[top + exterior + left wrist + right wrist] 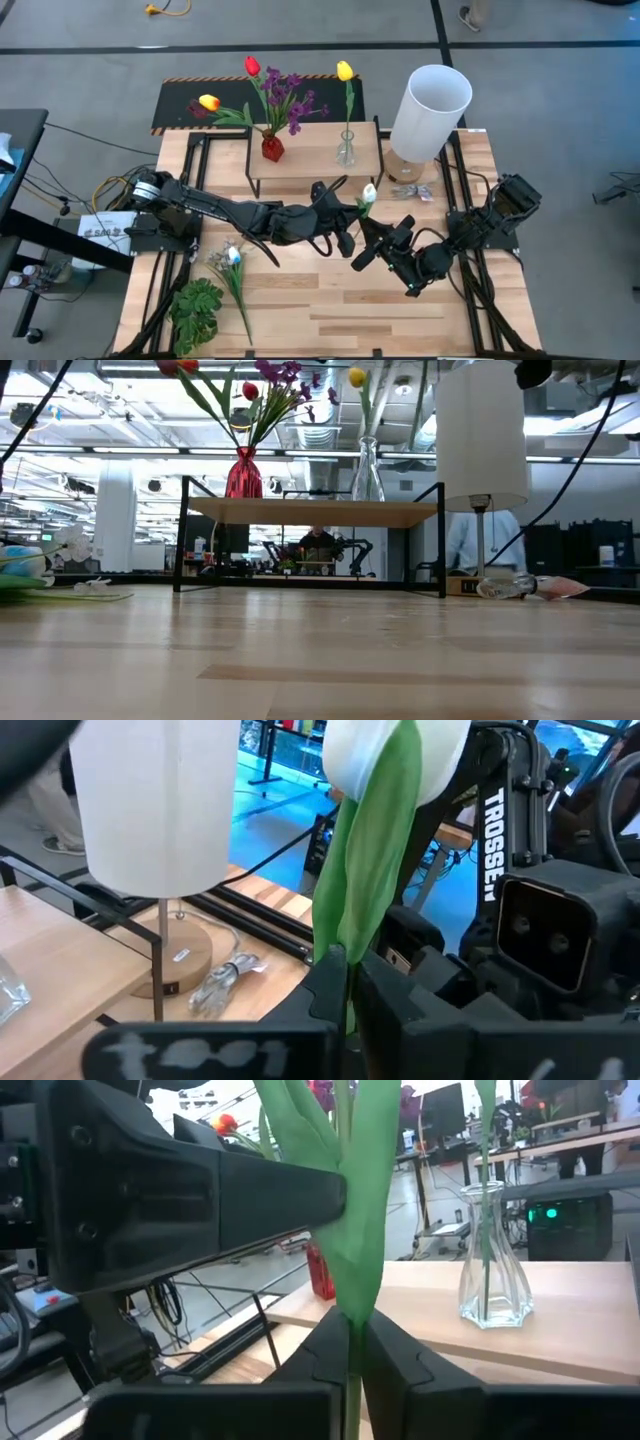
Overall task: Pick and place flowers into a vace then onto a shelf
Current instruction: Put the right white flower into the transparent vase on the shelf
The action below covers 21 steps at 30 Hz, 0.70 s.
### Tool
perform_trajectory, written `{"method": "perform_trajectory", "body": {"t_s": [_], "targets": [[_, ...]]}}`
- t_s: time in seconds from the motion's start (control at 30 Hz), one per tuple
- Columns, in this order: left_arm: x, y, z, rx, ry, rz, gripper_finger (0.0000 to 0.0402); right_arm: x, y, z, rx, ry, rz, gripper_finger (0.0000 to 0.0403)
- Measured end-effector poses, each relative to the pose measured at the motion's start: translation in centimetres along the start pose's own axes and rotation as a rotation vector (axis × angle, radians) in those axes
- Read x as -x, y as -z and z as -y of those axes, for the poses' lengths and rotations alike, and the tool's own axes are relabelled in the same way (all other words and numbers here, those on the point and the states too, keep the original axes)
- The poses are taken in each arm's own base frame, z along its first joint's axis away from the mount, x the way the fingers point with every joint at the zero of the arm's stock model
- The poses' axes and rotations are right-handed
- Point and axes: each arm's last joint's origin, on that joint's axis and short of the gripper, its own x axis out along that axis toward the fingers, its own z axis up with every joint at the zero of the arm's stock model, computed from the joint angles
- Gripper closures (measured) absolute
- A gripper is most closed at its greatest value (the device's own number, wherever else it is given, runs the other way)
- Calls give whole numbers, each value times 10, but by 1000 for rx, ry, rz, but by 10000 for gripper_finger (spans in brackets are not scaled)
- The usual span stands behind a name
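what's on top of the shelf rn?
On the shelf: a red vase with red, yellow and purple flowers, and a clear glass vase with one yellow tulip. The plank hides whatever lies under it from above.

Flowers, vases and arms, counted from above the table

Two vases stand on the shelf [318,160]: a red vase [272,148] and a clear glass vase [346,152]. One white tulip [368,194] sits between the two grippers, left gripper [347,243] and right gripper [362,252]. One yellow tulip [344,71] is in the clear vase. One white cylinder [430,111], one leafy plant [196,312].
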Motion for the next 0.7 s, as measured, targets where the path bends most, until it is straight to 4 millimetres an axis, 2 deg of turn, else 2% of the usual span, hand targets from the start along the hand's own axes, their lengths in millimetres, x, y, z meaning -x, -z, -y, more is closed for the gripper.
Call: {"method": "perform_trajectory", "body": {"t_s": [0.23,0.5,0.7], "targets": [[0,1,2,-35,75,-33,385,0,0,0,3,8,-3,395],[2,6,2,-72,137,-116,304,0,0,1,2,25,-7,398],[28,-8,-8,-102,111,-229,250,0,0,1,17,28,-8,400]]}}
